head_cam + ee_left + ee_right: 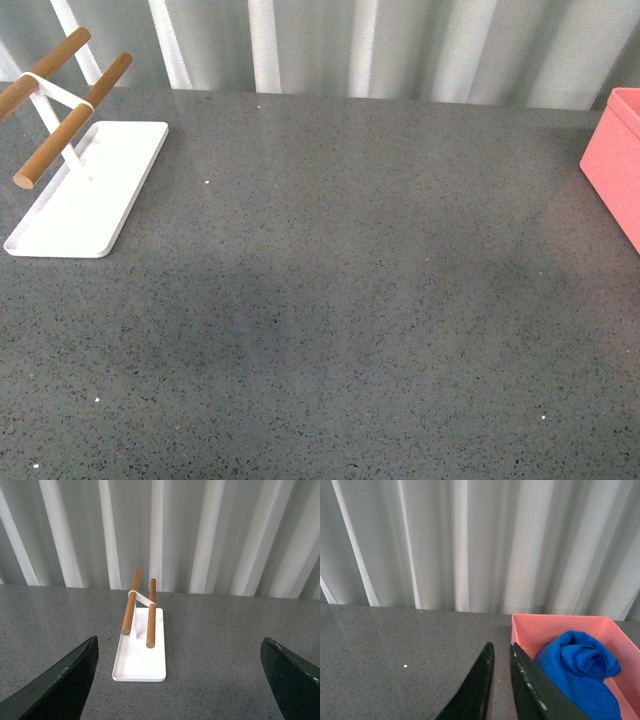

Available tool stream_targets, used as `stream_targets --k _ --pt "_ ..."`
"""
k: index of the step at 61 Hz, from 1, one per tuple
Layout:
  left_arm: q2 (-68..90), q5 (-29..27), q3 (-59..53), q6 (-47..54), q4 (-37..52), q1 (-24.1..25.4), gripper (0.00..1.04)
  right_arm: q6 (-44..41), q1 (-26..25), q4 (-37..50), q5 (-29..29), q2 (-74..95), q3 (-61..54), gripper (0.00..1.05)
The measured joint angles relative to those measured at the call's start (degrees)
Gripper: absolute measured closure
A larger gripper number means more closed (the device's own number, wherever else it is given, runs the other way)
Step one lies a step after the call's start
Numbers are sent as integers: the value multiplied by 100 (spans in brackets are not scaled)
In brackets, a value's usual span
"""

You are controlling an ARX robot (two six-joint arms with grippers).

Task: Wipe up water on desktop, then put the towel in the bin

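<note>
The dark grey speckled desktop [340, 300] fills the front view; neither arm shows there. The salmon-pink bin [618, 160] stands at the right edge. In the right wrist view the blue towel [580, 672] lies bunched inside the bin [555, 625]. My right gripper [501, 652] is shut and empty, its dark fingers just outside the bin's near wall, above the desktop [395, 650]. My left gripper [180, 655] is open wide and empty, its fingers [65, 680] apart above the desktop [210, 645], pointing at the white tray.
A flat white tray [90, 190] with two wooden rods [75, 115] stands at the back left; it also shows in the left wrist view [141, 652]. A ribbed pale wall [350, 45] runs along the desktop's far edge.
</note>
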Motion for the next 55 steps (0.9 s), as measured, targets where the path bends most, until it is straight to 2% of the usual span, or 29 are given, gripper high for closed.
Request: stream_targets --k 3,55 --pt "0 2 0 0 0 0 7 4 0 -28 2 -98 -61 102" --pt "0 2 0 2 0 0 7 66 2 -1088 39 -2050 -774 102"
